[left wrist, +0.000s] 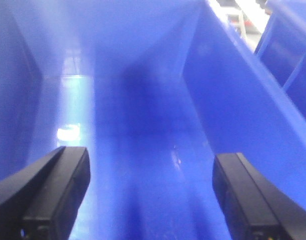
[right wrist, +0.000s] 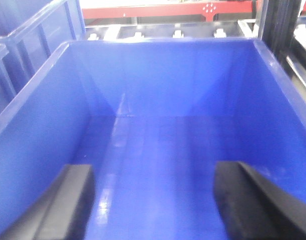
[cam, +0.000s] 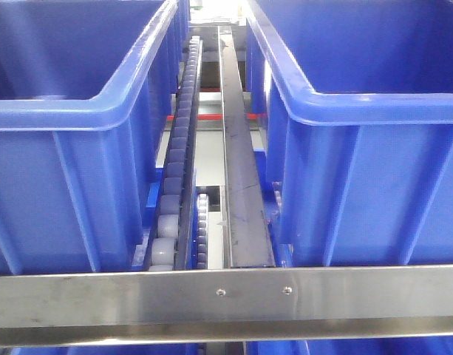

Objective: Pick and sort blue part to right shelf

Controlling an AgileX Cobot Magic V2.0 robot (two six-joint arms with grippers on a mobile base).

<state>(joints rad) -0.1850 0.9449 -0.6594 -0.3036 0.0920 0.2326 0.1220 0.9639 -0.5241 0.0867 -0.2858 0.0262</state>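
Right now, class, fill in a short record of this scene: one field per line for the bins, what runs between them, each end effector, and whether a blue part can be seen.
left bin: blue plastic, no contents visible
right bin: blue plastic, no contents visible
between bins: roller track beside a metal rail
front: steel crossbar with two screws
left end effector: open, holding nothing, inside a blue bin
right end effector: open, holding nothing, over a blue bin
blue part: not visible in any view
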